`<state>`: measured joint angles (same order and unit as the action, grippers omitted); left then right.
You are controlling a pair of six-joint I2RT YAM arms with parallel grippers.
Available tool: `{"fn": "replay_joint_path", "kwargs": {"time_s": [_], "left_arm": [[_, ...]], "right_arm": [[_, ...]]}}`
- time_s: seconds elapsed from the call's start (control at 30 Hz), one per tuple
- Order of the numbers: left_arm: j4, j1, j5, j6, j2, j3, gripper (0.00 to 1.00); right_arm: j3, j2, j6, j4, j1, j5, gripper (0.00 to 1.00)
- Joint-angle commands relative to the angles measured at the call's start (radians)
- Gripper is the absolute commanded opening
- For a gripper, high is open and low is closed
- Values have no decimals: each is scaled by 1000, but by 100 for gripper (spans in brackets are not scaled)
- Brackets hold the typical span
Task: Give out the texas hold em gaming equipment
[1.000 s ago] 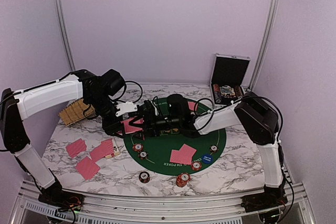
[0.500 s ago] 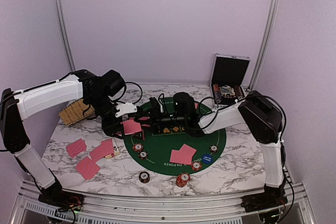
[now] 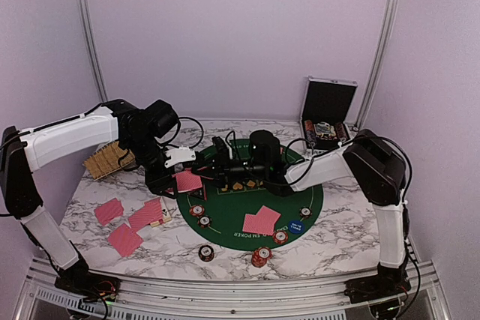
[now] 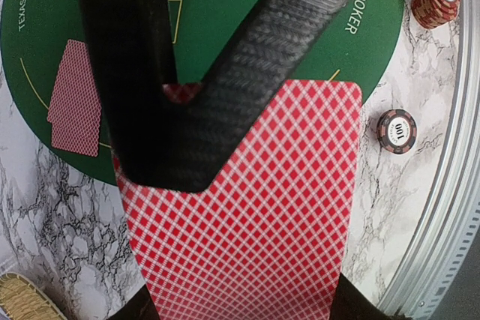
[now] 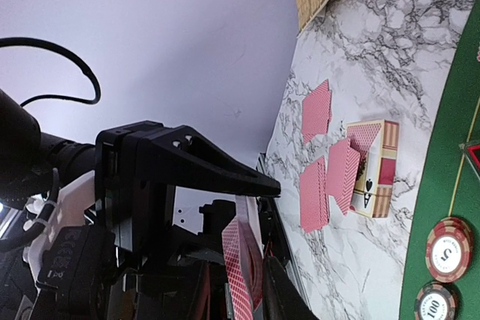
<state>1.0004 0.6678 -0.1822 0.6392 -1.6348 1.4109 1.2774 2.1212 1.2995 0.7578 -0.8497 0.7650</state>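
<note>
My left gripper (image 3: 174,179) is part shut around a stack of pink-red-backed playing cards (image 3: 187,180), held above the left edge of the green mat (image 3: 247,201). The stack fills the left wrist view (image 4: 255,215). My right gripper (image 3: 213,170) reaches in from the right, and its jaws are closing on the top card's edge (image 5: 241,275). Its black fingers (image 4: 247,73) lie across the stack. More cards lie on the marble at the left (image 3: 124,239) and on the mat (image 3: 261,220). Striped chips (image 3: 260,256) and a blue disc (image 3: 295,225) sit at the mat's front.
A woven basket (image 3: 109,160) stands at the far left. An open silver case (image 3: 326,114) stands at the back right. A card box (image 3: 162,219) lies beside the left cards and shows in the right wrist view (image 5: 371,170). Both arms cross over the mat's back half.
My right arm has risen a little. The left gripper has held still with the card stack.
</note>
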Motion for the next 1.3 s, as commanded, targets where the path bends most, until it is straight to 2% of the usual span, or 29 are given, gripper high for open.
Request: {"fn": "replay_joint_path", "kwargs": {"time_s": [0.0, 0.2, 0.47, 0.63, 0.8, 0.87, 0.93, 1.0, 1.1, 1.17, 1.27], "left_arm": [[38, -2, 5, 3, 19, -6, 61], [38, -2, 6, 2, 17, -4, 61], [38, -2, 7, 2, 20, -4, 61], [38, -2, 8, 2, 18, -4, 61], [38, -2, 9, -2, 16, -4, 61], [37, -2, 9, -1, 19, -5, 61], [38, -2, 14, -1, 24, -11, 61], [38, -2, 20, -1, 30, -18, 61], [38, -6, 26, 0, 41, -37, 61], [38, -12, 24, 0, 45, -48, 61], [37, -21, 22, -9, 44, -55, 61]], "right_arm": [[-17, -44, 11, 43, -7, 23, 18], [-20, -52, -1, 24, -8, 44, 15], [-74, -68, 58, 121, 20, 64, 0], [-141, -116, 81, 175, 61, 72, 0], [-186, -170, 60, 159, 108, 88, 0], [-195, -206, 2, 76, 140, 94, 0], [-183, -254, -153, -104, 187, 80, 0], [-125, -299, -361, -434, 226, 24, 0], [33, -325, -697, -896, 250, -189, 0], [111, -321, -837, -1042, 250, -326, 0], [168, -326, -995, -1117, 239, -485, 0]]}}
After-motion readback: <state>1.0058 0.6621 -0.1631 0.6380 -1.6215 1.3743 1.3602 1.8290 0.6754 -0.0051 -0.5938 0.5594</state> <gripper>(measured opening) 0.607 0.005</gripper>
